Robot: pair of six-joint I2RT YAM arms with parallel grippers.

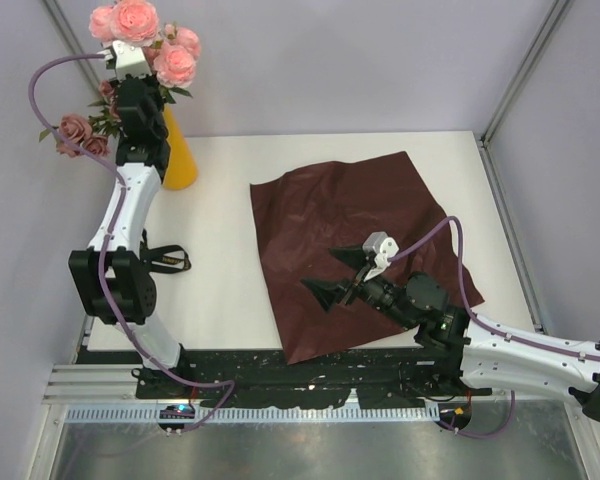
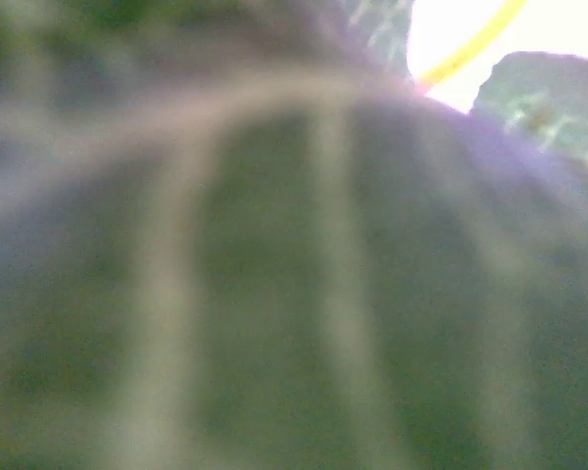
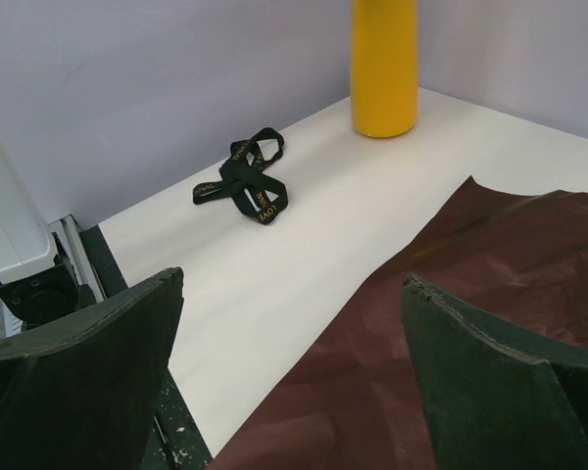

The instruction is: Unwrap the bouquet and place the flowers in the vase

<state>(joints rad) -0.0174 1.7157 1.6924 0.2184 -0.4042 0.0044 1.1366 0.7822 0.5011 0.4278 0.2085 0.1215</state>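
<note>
Pink flowers (image 1: 137,20) bunched above the vase (image 1: 180,160), far-left corner | my left gripper (image 1: 132,50) clenched, on their stems I reckon, cam's just leaf blur | right gripper (image 1: 345,283) wide open over the paper (image 1: 330,200) | tip: drop stems straight down, let go only once seated

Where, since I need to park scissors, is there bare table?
Free: the white tabletop strip between the black ribbon and the dark red paper sheet, and the back strip beyond that sheet. Crowded: around the yellow cylindrical vase under the left arm, and beneath the open right hand.
</note>
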